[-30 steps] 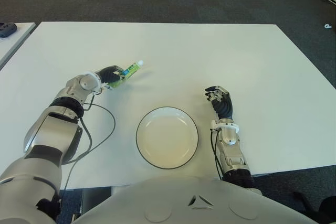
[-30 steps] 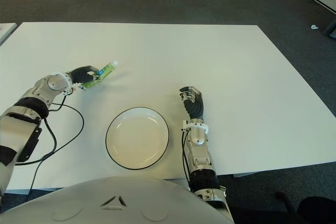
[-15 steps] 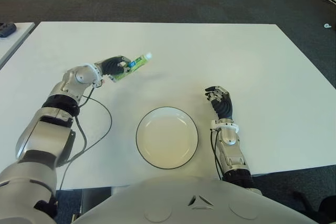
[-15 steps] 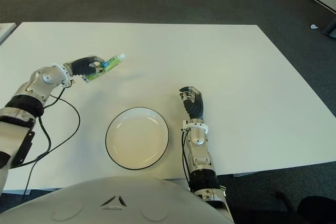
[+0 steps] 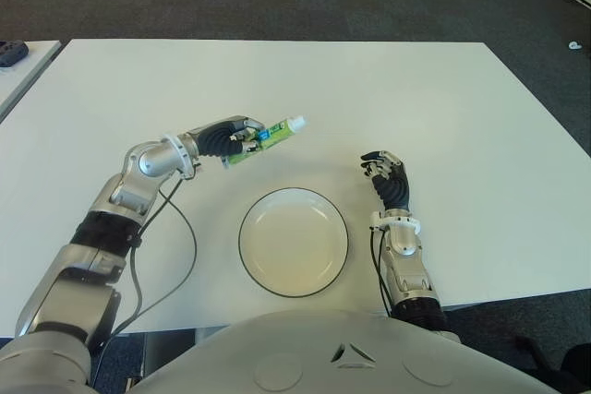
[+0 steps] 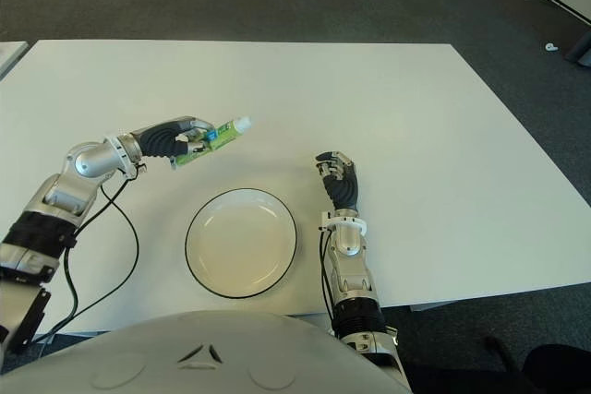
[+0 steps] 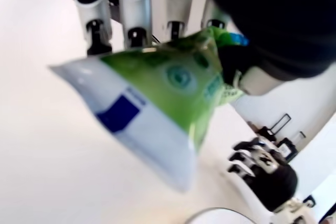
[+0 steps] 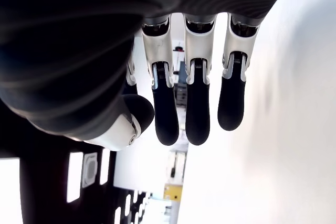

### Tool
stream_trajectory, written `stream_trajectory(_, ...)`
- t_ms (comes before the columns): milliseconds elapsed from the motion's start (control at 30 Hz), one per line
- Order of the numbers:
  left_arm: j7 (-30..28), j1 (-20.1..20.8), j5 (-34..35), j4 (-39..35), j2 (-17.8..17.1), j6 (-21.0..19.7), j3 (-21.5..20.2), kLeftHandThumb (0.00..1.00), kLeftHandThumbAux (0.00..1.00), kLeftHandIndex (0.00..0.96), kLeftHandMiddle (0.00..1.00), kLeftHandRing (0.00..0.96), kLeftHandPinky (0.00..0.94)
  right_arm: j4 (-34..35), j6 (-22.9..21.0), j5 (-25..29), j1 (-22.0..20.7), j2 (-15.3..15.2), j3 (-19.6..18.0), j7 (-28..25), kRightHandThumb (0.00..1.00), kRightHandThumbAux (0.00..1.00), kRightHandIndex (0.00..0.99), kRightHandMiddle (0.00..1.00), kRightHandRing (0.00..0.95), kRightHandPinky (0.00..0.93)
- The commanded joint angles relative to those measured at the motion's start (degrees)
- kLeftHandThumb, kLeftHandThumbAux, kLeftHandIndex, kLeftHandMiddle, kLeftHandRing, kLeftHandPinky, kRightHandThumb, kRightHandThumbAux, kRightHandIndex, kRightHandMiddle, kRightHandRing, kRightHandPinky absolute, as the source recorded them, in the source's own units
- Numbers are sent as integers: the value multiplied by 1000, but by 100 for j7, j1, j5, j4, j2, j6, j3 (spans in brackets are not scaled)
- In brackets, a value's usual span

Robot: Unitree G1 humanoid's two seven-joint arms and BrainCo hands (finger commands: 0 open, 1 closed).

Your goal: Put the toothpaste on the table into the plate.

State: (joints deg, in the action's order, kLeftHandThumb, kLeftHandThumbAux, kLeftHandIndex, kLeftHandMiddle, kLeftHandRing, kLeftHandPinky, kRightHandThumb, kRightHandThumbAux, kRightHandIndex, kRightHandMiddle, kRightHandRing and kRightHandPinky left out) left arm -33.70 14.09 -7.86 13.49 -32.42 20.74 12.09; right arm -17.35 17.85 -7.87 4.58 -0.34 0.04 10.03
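A green toothpaste tube [image 5: 266, 137] with a white cap is held off the table by my left hand [image 5: 222, 139], whose fingers are shut around its flat end; the cap points right. In the left wrist view the tube [image 7: 157, 98] fills the picture under the curled fingers. The white plate [image 5: 294, 242] with a dark rim lies on the table, below and to the right of the tube, with nothing in it. My right hand [image 5: 388, 178] shows to the right of the plate, fingers relaxed and holding nothing.
The white table [image 5: 388, 89] stretches wide behind and to both sides of the plate. A black cable [image 5: 175, 246] loops from my left arm across the table left of the plate. Dark carpet lies beyond the far edge.
My left hand has lifted the toothpaste and carried it right and nearer, toward the plate. The right hand has not moved.
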Motion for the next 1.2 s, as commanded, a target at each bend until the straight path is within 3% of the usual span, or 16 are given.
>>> stream_trajectory(33, -421, -286, 441, -813, -134, -469, -123, 716, 708, 443, 894, 866, 869, -97, 68, 28, -43, 31, 16, -24, 706, 731, 420, 437, 434, 447)
stream_trajectory(300, -787, -671, 891, -1697, -99, -385, -17, 718, 708, 442, 912, 882, 883, -144, 79, -12, -45, 43, 13, 14, 706, 731, 419, 433, 431, 446)
stream_trajectory(633, -1222, -959, 855, -2417, -234, -169, 245, 716, 708, 442, 893, 865, 844, -158, -38, -80, -59, 35, 11, 90, 705, 732, 418, 432, 428, 440)
stream_trajectory(1100, -1576, -459, -117, -1942, -405, 1364, 961, 710, 712, 441, 886, 862, 859, -117, -52, -39, -35, 51, -5, 65, 706, 731, 419, 432, 425, 442)
stream_trajectory(1200, -1354, -479, -504, -1676, -356, 1807, 1091, 710, 712, 441, 881, 861, 863, -123, -29, -25, -35, 50, -6, 52, 706, 731, 419, 432, 426, 445)
